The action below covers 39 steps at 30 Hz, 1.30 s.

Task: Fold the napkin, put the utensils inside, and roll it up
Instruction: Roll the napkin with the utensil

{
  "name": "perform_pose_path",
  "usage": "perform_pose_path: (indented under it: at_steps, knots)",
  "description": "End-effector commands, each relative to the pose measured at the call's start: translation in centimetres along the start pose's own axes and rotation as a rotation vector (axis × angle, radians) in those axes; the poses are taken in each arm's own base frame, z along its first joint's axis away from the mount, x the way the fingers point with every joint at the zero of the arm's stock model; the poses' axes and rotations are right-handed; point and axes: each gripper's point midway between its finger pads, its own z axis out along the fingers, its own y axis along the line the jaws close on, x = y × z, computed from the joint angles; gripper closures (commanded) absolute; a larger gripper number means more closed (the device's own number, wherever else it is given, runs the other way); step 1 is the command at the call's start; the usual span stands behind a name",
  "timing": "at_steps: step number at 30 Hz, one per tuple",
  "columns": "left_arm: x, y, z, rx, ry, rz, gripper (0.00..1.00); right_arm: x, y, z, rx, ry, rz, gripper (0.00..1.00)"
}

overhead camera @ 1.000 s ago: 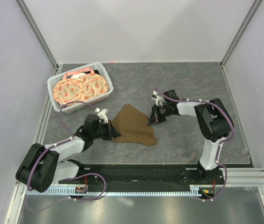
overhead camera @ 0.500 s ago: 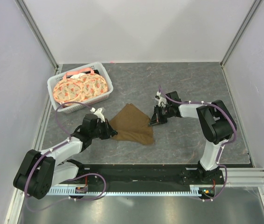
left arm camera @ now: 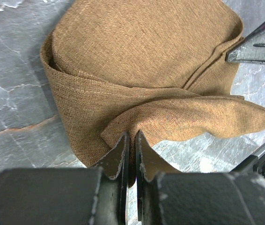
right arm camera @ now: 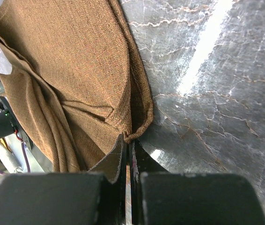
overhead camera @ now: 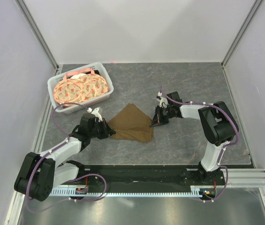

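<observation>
The napkin lies crosswise between the arms, the left fingers clenched on its left corner, the right fingers clenched on its right corner, equally near.

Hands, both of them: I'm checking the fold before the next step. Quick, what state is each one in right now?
Left hand: closed, pinching a corner of the napkin.
Right hand: closed, pinching the napkin's opposite corner.
</observation>
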Motion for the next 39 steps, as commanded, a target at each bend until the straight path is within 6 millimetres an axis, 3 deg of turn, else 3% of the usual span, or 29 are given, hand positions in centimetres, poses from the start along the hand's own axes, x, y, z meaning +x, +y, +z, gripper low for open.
perform_pose_path:
  at_steps: [1, 3, 5, 6, 8, 9, 12, 14, 16, 18, 19, 22, 26, 30, 39]
  knots:
    - [-1.0, 0.9, -0.1, -0.044, -0.014, -0.035, 0.98, 1.2, -3.6, -0.8, 0.159, 0.01, 0.004, 1.0]
    - [-1.1, 0.7, -0.1, -0.028, -0.009, -0.029, 0.98, 0.6, -2.5, -1.4, 0.125, -0.007, -0.036, 0.98]
    - [-1.0, 0.4, 0.0, -0.01, 0.007, -0.019, 0.98, 0.0, -1.6, -2.1, 0.109, -0.036, -0.079, 0.71]
    - [-1.2, 0.2, 0.1, -0.002, 0.01, -0.014, 0.98, -0.9, -0.7, -3.2, 0.107, -0.08, -0.128, 0.53]
    - [-1.0, 0.0, 0.2, 0.009, 0.031, -0.014, 0.98, -1.7, 0.3, -4.6, 0.108, -0.13, -0.184, 0.43]
    - [-1.2, -0.1, 0.3, 0.013, 0.031, -0.012, 0.98, -2.5, 1.5, -6.0, 0.103, -0.181, -0.242, 0.33]
    - [-1.2, -0.2, 0.4, 0.019, 0.041, -0.008, 0.98, -3.3, 3.9, -8.8, 0.124, -0.286, -0.379, 0.24]
    - [-1.2, -0.3, 0.5, 0.024, 0.046, -0.007, 0.98, -2.6, 5.5, -9.1, 0.148, -0.299, -0.508, 0.21]
    - [-1.0, -0.2, 0.5, 0.018, 0.054, -0.013, 0.98, -0.9, 8.5, -8.9, 0.119, -0.299, -0.637, 0.21]
    - [-0.9, 0.0, 0.6, 0.009, 0.063, -0.022, 0.98, -0.1, 9.5, -8.9, 0.153, -0.32, -0.705, 0.21]
    - [-0.8, 0.0, 0.6, 0.005, 0.065, -0.023, 0.98, 1.4, 10.7, -8.1, 0.143, -0.29, -0.762, 0.21]
    - [-0.8, 0.2, 0.5, -0.006, 0.069, -0.029, 0.98, 3.6, 11.4, -6.8, 0.181, -0.23, -0.829, 0.21]
    - [-0.9, 0.3, 0.6, -0.011, 0.075, -0.033, 0.98, 6.3, 11.9, -4.6, 0.202, -0.125, -0.923, 0.24]
    - [-0.7, 0.3, 0.6, -0.009, 0.081, -0.038, 0.98, 8.1, 10.6, -2.5, 0.254, -0.025, -0.945, 0.3]
    - [-0.7, 0.3, 0.7, -0.007, 0.088, -0.038, 0.98, 7.0, 10.1, -1.8, 0.32, -0.035, -0.995, 0.27]
